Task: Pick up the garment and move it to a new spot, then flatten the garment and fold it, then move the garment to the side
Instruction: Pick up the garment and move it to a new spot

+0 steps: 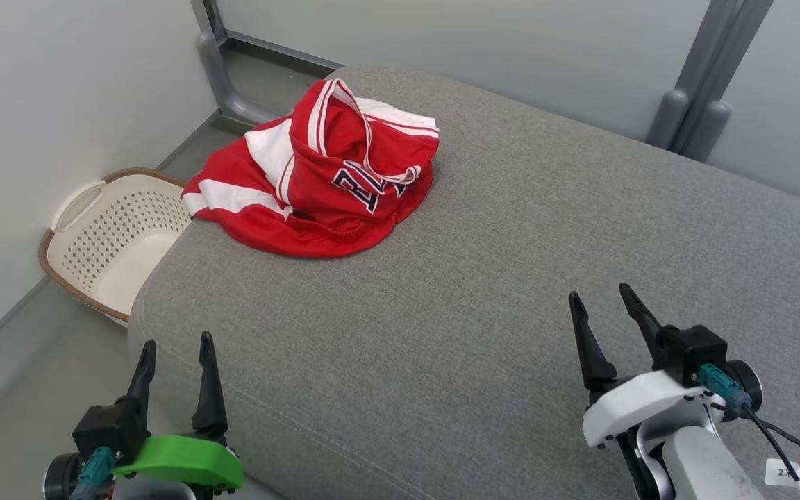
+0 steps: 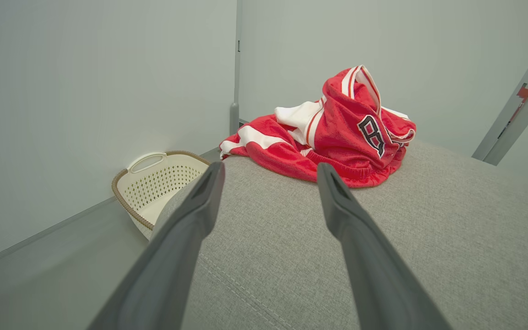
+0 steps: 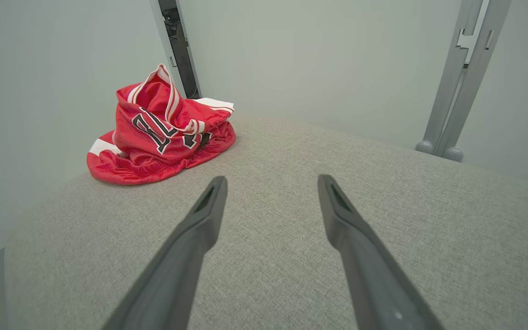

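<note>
You had left gripper and right gripper released; garment at cushion's far-left corner looked soft, light: pinch its raised fold.

Bare grey cushion lies open up to the garment; wall and basket crowd its left.

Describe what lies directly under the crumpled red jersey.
The red jersey rests on the grey cushion, one end overhanging its edge near the basket. The cushion beneath the heap is covered; anything tucked there cannot be seen.
</note>
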Robot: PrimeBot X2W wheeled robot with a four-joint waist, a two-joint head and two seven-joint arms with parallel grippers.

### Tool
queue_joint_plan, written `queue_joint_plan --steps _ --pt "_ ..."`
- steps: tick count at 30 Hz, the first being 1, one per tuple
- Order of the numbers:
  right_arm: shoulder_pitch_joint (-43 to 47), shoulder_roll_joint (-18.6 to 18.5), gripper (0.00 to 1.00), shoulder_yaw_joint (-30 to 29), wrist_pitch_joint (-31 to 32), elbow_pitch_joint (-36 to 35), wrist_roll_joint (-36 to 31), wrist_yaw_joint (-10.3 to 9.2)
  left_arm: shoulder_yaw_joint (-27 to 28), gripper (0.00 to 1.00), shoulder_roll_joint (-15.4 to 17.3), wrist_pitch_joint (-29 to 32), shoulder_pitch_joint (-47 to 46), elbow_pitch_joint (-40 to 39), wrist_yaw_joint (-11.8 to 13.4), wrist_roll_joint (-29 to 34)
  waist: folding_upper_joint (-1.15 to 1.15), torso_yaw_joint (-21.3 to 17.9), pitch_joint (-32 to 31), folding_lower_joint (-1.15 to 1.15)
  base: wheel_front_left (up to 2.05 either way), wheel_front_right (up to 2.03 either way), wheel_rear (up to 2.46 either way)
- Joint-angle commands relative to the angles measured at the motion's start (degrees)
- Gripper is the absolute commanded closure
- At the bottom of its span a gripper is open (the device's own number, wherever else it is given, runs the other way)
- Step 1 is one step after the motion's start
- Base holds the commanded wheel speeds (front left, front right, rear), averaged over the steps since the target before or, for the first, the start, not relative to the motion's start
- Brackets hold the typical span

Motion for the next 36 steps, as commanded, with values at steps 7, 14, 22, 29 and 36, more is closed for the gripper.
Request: queue_joint_plan --steps 7,14,22,29,36 --pt "0.6 -0.3 0.0 -1.4 -0.2 -0.7 -0.6 -0.04 -0.6 0.0 0.2 0.0 -4.6 3.5 -1.0 0.2 0.0 -0.2 0.7 0.0 0.0 0.0 0.0" --pt "0.6 -0.2 0.0 -1.9 -0.2 -2.9 -2.2 -0.03 -1.2 0.0 1.4 0.1 -18.6 13.0 -3.1 -0.9 0.0 -2.8 4.7 0.0 0.0 0.0 0.0" --pt "-2.6 -0.3 0.0 1.6 1.0 -4.6 -4.3 -0.05 1.5 0.0 5.1 1.7 -33.3 25.0 -3.5 -3.5 0.0 -12.8 11.8 0.0 0.0 0.0 0.0" --pt "-4.7 -0.3 0.0 3.3 1.8 -6.9 -5.3 -0.05 4.9 0.0 9.5 6.4 -39.6 32.2 -4.2 -8.2 0.0 -20.8 18.3 0.0 0.0 0.0 0.0" --pt "-5.6 -0.2 0.0 3.2 1.1 -7.5 -4.4 -0.05 6.3 0.0 13.5 10.3 -42.2 35.6 -4.5 -10.6 0.0 -25.3 21.7 0.0 0.0 0.0 0.0"
